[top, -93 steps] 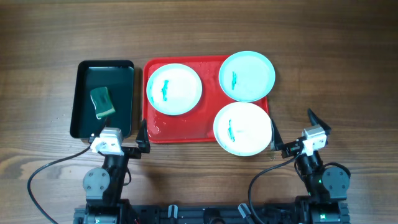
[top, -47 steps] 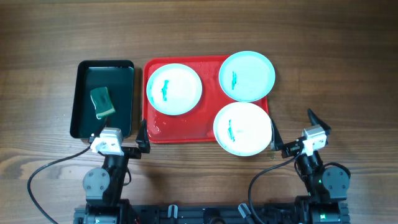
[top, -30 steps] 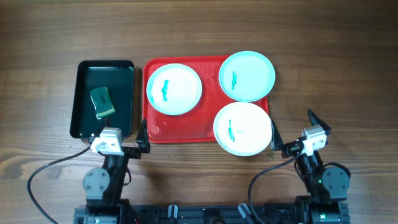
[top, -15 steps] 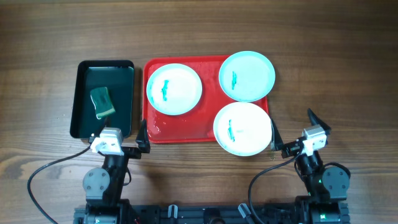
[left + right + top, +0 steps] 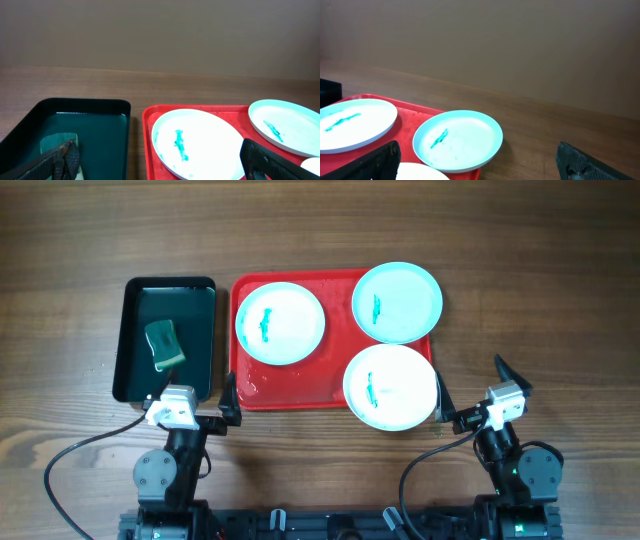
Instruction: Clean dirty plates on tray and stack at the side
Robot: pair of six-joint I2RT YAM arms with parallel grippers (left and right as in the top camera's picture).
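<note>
Red tray (image 5: 250, 385) sits mid-table (image 5: 80, 240) with three white plates on it, each marked with a teal smear. The left plate (image 5: 280, 322) lies fully inside the tray. The far plate (image 5: 397, 301) pokes slightly past the right edge, and the near plate (image 5: 390, 387) overhangs the front corner towards my right arm. Nothing is stacked at the side yet.

Just left of the tray is a dark bin (image 5: 130, 290) with a green sponge (image 5: 164, 344) lying in it. I judge the sponge to be soft and possibly wet, so I would pinch it across its short width and expect it to squash.

The plates look stiff, smooth and light, probably slick. I would grip one by the raised rim, and the near plate's overhanging edge offers the easiest bite.

Both arms are parked at the front edge. The left end effector (image 5: 192, 392) and the right end effector (image 5: 470, 380) have their fingers spread wide, holding nothing.
</note>
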